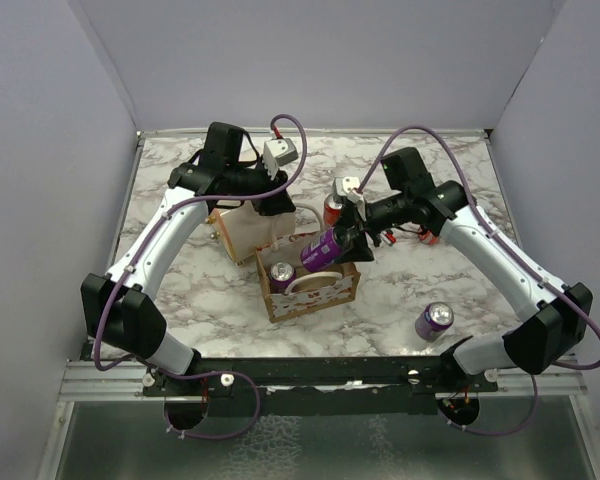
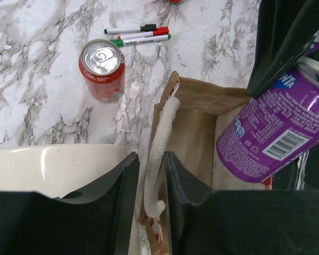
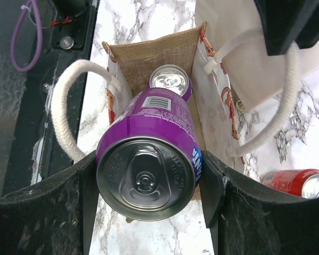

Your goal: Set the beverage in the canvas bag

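R gripper, jaws part open, clamps purple can by its sides, tilted over canvas bag, w/ 2nd can inside. L gripper, jaws nearly shut, pinches bag's white handle.

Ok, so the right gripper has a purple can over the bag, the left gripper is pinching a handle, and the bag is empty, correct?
Not quite. The bag is not empty: the right wrist view shows one purple can standing inside it. The rest holds: the right gripper holds another purple can over the bag, and the left gripper pinches a handle.
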### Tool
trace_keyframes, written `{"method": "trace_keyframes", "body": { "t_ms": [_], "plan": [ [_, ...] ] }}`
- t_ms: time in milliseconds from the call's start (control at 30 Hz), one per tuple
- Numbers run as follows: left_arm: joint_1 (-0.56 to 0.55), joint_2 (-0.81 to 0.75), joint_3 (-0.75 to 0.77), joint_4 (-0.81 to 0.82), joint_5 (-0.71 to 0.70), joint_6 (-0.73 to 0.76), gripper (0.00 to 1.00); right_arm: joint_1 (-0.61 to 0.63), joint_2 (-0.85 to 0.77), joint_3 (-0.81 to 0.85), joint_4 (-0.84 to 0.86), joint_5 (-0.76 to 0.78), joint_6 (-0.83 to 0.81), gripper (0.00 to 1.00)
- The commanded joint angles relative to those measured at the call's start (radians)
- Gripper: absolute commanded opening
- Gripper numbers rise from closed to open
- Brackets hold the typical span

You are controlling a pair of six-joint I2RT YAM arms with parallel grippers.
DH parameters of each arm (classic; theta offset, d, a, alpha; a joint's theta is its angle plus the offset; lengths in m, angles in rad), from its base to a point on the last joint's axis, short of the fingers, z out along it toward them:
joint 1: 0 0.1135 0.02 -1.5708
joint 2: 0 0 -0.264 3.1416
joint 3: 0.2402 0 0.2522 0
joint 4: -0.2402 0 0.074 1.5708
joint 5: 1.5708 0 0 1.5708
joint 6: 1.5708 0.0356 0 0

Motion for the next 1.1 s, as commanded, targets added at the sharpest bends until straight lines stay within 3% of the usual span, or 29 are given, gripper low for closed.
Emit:
{"method": "trace_keyframes", "body": {
  "t_ms": [0, 333, 833, 1067],
  "plan": [
    [-0.003, -0.019, -0.021, 0.066, 0.043, -0.048, 0.24, 0.035, 0.022, 0.022, 0.101, 0.064, 0.006, 0.17],
    [-0.003, -0.048, -0.079, 0.121, 0.044, -0.092, 0.00, 0.141, 0.104, 0.042, 0.049, 0.294, -0.056, 0.17],
    [-0.003, -0.036, -0.091, 0.161, 0.014, -0.153, 0.00, 0.255, 0.189, 0.011, 0.151, 0.539, 0.043, 0.13],
    [-0.003, -0.032, -0.103, 0.168, -0.011, -0.140, 0.00, 0.257, 0.237, 0.031, 0.164, 0.546, 0.066, 0.14]
  ]
}}
